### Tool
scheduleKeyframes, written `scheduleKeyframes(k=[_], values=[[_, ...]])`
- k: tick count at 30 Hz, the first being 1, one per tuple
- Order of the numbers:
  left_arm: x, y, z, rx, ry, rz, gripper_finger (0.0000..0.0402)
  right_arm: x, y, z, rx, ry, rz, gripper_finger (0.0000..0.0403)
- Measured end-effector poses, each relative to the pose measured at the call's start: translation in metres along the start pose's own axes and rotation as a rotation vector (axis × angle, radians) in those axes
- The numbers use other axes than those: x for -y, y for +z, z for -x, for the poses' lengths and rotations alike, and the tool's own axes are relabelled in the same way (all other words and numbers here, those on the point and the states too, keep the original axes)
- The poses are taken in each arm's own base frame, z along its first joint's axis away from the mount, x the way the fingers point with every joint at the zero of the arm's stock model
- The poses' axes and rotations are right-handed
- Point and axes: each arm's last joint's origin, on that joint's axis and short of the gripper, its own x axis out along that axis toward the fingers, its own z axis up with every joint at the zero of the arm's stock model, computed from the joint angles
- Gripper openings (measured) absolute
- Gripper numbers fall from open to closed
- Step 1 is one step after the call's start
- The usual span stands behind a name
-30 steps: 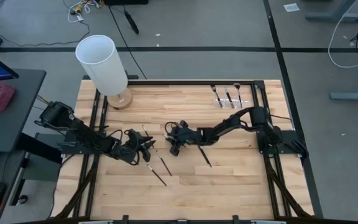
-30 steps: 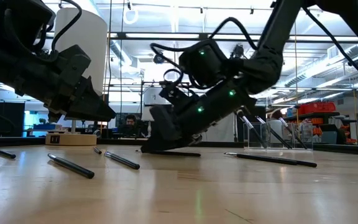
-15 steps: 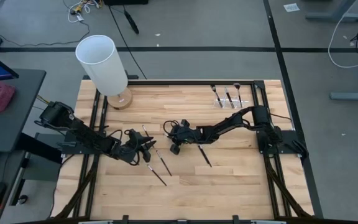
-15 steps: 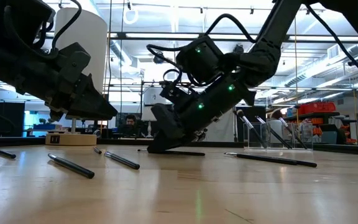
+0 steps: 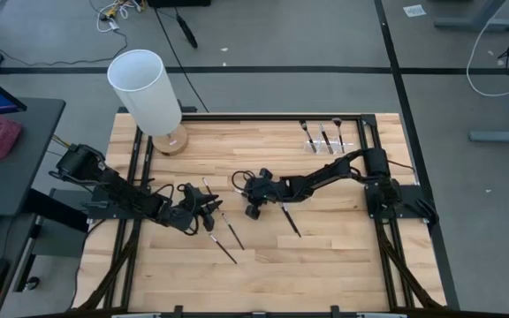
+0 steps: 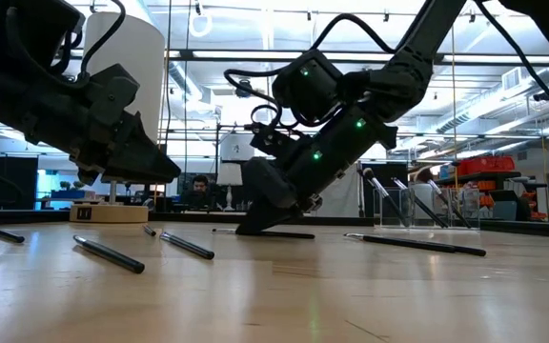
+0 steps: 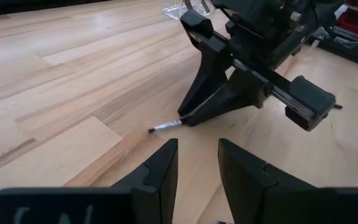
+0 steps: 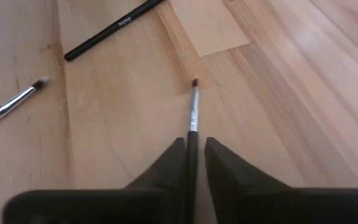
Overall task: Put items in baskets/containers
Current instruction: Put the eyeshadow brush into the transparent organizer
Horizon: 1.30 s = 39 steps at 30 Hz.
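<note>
My right gripper (image 5: 253,210) (image 8: 193,152) is near the middle of the table, tipped down and closing around a thin makeup brush (image 8: 193,106) that lies on the wood. The brush's bristle tip (image 7: 165,127) points toward the left arm. My left gripper (image 5: 207,212) (image 7: 196,163) is open, hovering just above the table to the left of the right gripper and touching nothing. Several other dark brushes (image 5: 228,231) (image 5: 290,221) (image 6: 108,253) lie flat on the table around both grippers. The clear holder (image 5: 325,143) (image 6: 417,205) stands near the far right edge with three brushes upright in it. My right gripper has the brush's shaft (image 8: 192,138) between its two fingers, not yet pinched, a short way behind the bristle tip. The fingers slant down from the table's right side and lie along the brush. The brush (image 6: 289,234) lies flat on the table, its tip sticking out ahead of the fingertips.
A big white cylinder (image 5: 144,88) on a round wooden base stands at the far left corner. Black frame rails (image 5: 140,168) run along both sides of the table. A long brush (image 6: 417,244) lies right of the right gripper. Bare wood stretches along the near edge (image 5: 272,283).
My right gripper has slid a little toward the table's right, its fingertips staying down at the brush on the wood, and its wrist has risen slightly. The brush still lies flat.
</note>
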Motion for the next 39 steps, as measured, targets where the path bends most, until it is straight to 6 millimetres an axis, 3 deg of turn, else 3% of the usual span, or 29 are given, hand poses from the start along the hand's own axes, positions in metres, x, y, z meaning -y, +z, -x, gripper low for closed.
scheduleKeyframes(k=[4, 17, 25, 30, 39], values=[[0.000, 0.000, 0.000, 0.001, -0.001, 0.001, 0.0116, 0.000, -0.001, -0.001, -0.007, 0.007, 0.028, 0.0011], [0.001, 0.000, 0.000, -0.023, -0.035, 0.004, 0.0116, -0.013, 0.001, 0.006, 0.045, -0.024, 0.080, 0.0004], [0.002, -0.001, 0.000, -0.045, -0.062, -0.011, 0.0116, -0.018, -0.002, 0.011, 0.143, 0.028, 0.009, 0.0002], [0.004, -0.001, 0.001, -0.081, -0.120, -0.024, 0.0116, -0.009, -0.019, 0.032, 0.283, 0.092, -0.074, 0.0001], [0.012, 0.008, 0.001, 0.002, -0.185, -0.085, 0.0117, -0.004, -0.019, 0.070, 0.564, 0.173, -0.152, 0.0001]])
